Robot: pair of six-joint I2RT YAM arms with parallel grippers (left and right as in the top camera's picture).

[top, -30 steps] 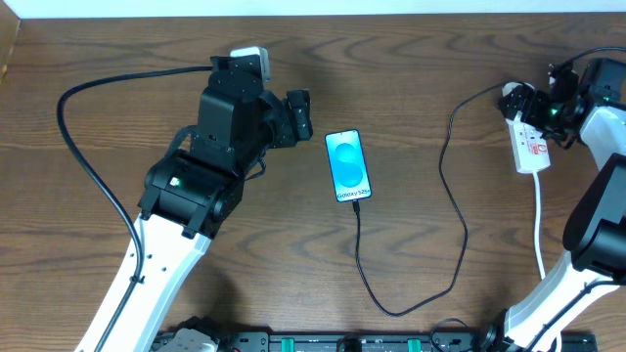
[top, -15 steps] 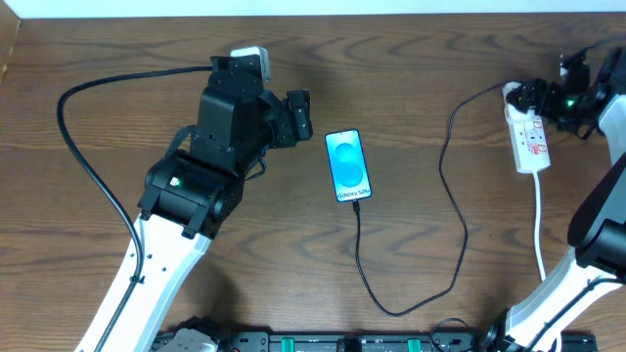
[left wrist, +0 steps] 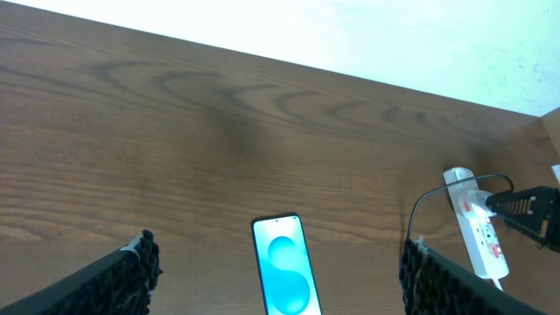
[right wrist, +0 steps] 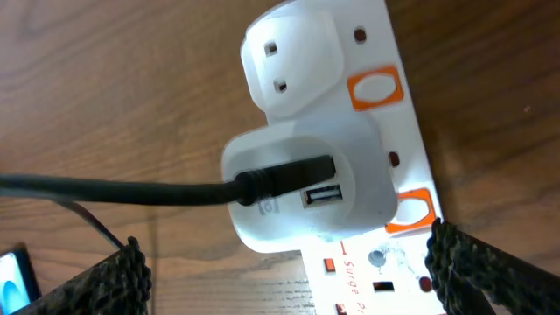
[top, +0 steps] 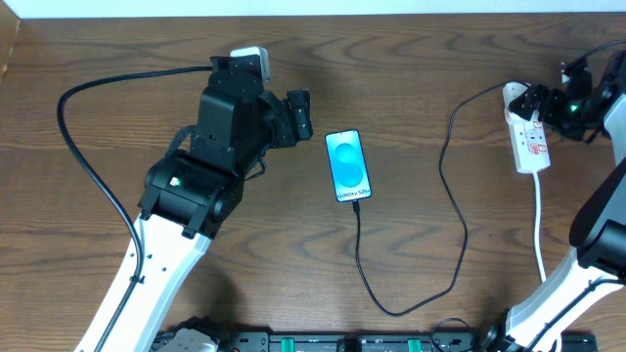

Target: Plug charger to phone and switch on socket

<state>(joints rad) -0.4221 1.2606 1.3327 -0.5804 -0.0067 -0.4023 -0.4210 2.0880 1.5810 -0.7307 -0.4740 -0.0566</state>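
A dark wood-grain table spreads under both my arms and ends at a pale wall beyond my left gripper. Its fingers stand wide apart, holding nothing, with the phone lying screen-up just ahead, between them. My right gripper hangs spread wide over the socket, a white adapter between its fingers. The charger leaves that adapter and reaches the phone's lettered end.

Likely a robotics lab: 2 robot arms at a wooden table.
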